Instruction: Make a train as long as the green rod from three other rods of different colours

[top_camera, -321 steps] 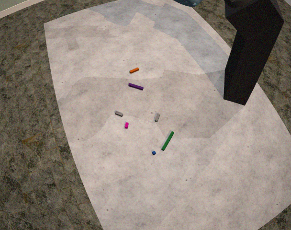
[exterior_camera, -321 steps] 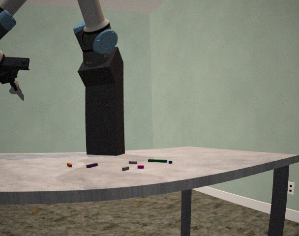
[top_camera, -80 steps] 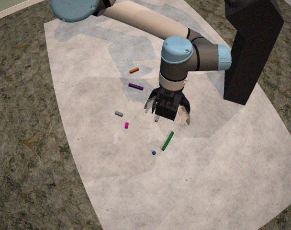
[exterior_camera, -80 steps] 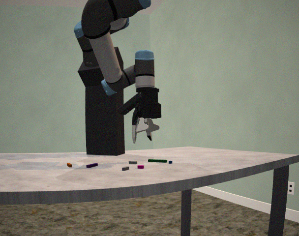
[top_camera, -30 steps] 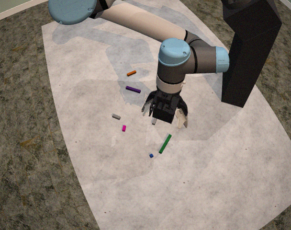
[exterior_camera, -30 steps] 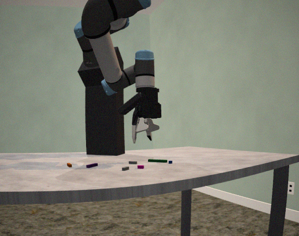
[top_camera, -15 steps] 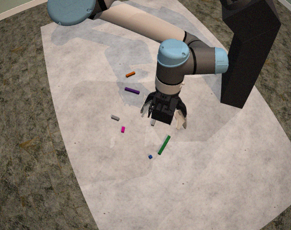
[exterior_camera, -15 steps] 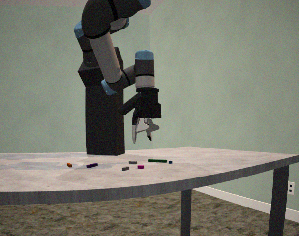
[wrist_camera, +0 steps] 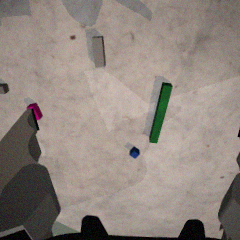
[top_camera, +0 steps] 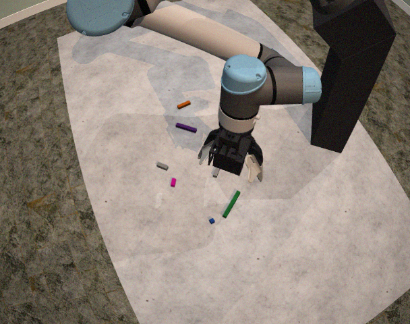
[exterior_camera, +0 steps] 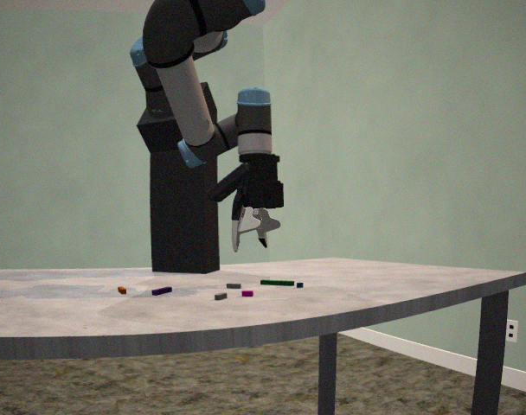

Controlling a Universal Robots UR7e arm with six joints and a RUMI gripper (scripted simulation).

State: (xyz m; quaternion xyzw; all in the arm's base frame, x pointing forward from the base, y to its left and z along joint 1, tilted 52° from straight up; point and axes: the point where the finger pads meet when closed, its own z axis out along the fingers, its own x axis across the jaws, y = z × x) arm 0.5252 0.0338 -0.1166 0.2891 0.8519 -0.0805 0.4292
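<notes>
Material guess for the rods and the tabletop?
Green square-section rod: painted wood or plastic, matte; even colour, no visible grain.
Orange square-section rod: likely the same; similarly plain colour.
Pale mottled tabletop: stone or stone-look laminate, dull; cloudy patches, dark specks.
</notes>
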